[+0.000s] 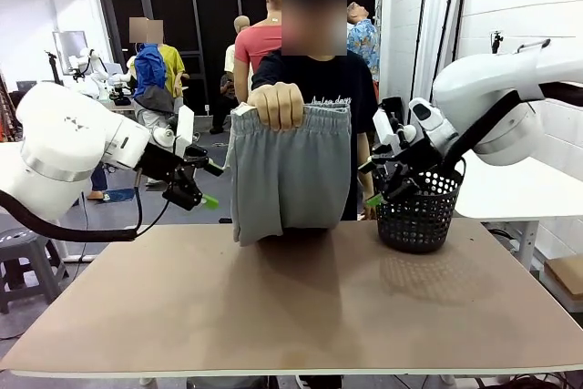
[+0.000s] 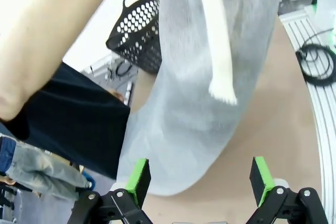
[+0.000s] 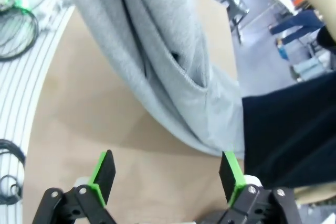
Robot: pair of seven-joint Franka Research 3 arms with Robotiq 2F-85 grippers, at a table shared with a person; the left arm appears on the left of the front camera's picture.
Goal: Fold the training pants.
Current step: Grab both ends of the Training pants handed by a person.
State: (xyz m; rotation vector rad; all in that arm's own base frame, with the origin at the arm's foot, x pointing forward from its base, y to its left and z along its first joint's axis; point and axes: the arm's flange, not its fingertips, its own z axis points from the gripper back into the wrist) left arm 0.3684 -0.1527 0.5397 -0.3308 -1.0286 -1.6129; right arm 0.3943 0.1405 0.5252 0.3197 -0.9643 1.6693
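Jersey, light grey and limp: training pants [image 1: 290, 175] pinched at the gathered waistband in the person's hand [image 1: 276, 105], hanging over the middle of the table's [image 1: 273, 316] far edge, lower end at or just above the board, cannot tell which. Look light, soft and shapeless; likely to sag, stretch and slump the moment of release, and to slide a little on the smooth tabletop. Firmest hold probably at the thick elastic waistband, one corner to each side of that hand, pinching both layers together. White drawstring [image 2: 220, 61] dangling loose in the left wrist view; worth keeping out of the pads. Left gripper [image 1: 211, 185] just beside the cloth toward the left edge, jaws spread wide, holding nothing. Right gripper [image 1: 368, 183] likewise spread and empty on the opposite flank, before the black basket [image 1: 421, 211] by the far right edge.
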